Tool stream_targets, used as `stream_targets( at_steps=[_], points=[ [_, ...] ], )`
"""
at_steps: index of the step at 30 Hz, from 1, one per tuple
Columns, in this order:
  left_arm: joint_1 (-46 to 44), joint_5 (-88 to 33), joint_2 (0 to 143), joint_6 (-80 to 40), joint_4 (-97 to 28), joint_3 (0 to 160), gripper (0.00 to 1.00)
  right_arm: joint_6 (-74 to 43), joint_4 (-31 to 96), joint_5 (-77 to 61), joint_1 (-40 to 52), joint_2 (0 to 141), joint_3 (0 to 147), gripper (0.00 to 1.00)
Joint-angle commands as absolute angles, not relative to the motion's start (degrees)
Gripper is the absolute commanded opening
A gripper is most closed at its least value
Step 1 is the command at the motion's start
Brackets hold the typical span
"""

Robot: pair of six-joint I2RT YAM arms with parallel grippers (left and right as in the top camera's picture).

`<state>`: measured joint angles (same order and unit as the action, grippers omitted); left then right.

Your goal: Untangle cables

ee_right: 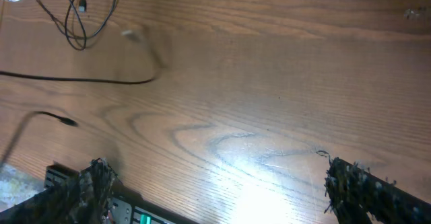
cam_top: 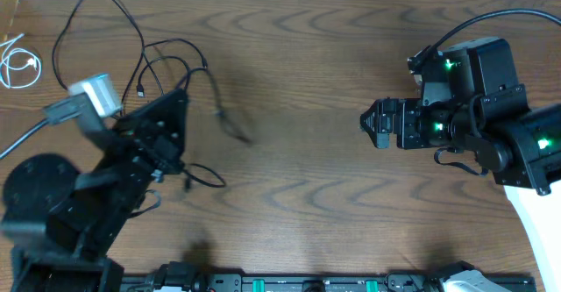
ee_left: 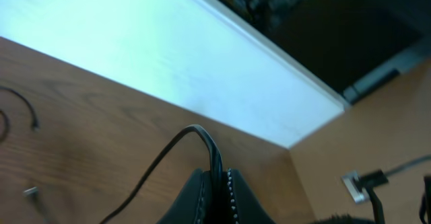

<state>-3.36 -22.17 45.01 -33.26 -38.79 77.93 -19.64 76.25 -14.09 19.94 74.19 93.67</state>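
Observation:
My left gripper (cam_top: 181, 94) is shut on a black cable (ee_left: 161, 158), which arches out of the jaws (ee_left: 217, 183). In the overhead view that cable (cam_top: 213, 90) runs right to a blurred free end (cam_top: 238, 131). More black cable lies in loose loops (cam_top: 96, 24) at the far left, and another strand (cam_top: 206, 179) lies beside the left arm. The white cable (cam_top: 17, 64) is coiled at the far left edge. My right gripper (cam_top: 366, 123) is open and empty over bare wood (ee_right: 222, 183). Its view shows the black loops (ee_right: 81, 22) far off at upper left.
The table's light far edge (ee_left: 202, 69) crosses the left wrist view. Small plug ends lie on the wood (ee_left: 30, 192) (ee_left: 363, 181). A black strand (ee_right: 81, 80) and a plug tip (ee_right: 66, 122) lie left of the right gripper. A black rail (cam_top: 289, 283) runs along the front edge.

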Motion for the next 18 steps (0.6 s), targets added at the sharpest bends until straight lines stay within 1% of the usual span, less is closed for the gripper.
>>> stream_targets(
  at_steps=[1, 5, 11, 18],
  points=[
    [0.1, -22.4, 44.8, -34.0, -38.5, 79.3, 0.08, -18.6, 76.4, -13.5, 19.9, 73.9, 94.1, 0.99],
    [4.2, -19.6, 44.8, -37.2, -38.5, 79.5, 0.08, -18.5, 77.1, -13.5, 19.9, 73.9, 94.0, 0.99],
    [9.6, -11.4, 44.9, -38.3, -40.1, 79.5, 0.08, -18.1, 78.1, -13.5, 19.9, 73.9, 94.0, 0.99],
    [17.2, -10.9, 46.7, -38.9, -38.1, 79.5, 0.08, -17.1, 78.3, -12.1, 19.9, 73.9, 94.0, 0.99]
  ],
)
